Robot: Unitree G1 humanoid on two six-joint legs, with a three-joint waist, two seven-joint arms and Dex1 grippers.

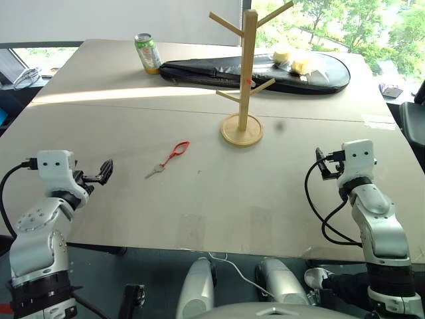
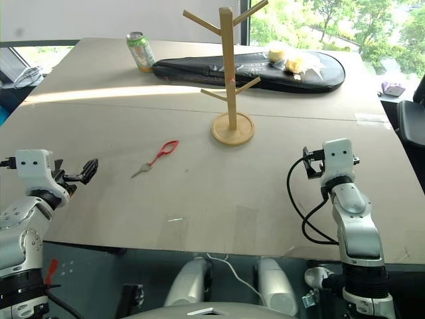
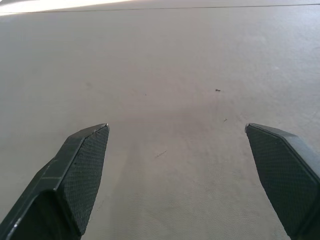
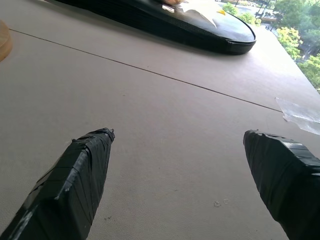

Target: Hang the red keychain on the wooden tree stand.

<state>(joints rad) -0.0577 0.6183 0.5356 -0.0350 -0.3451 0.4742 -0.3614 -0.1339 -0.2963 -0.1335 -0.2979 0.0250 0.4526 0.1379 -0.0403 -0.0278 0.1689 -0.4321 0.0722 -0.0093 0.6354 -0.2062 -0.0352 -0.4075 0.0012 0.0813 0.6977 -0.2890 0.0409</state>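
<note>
keychain: we see the red keychain (image 1: 172,158) flat on the surface (image 1: 199,199), centre-left of frame, silver key end toward lower left, nothing touching it
stand: we place the wooden tree stand (image 1: 243,80) upright at upper centre, well apart from the keychain, pegs bare
left gripper (image 3: 177,135): we see its jaws spread wide, nothing between them, over bare surface at lower left
right gripper (image 4: 180,135): we see it wide open too, holding nothing, lower right
background: green can (image 1: 147,53) and black case (image 1: 199,72) behind the stand

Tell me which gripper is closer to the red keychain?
The left gripper. The red keychain lies on its side of the table, while the right gripper waits farther off, past the wooden tree stand.
</note>
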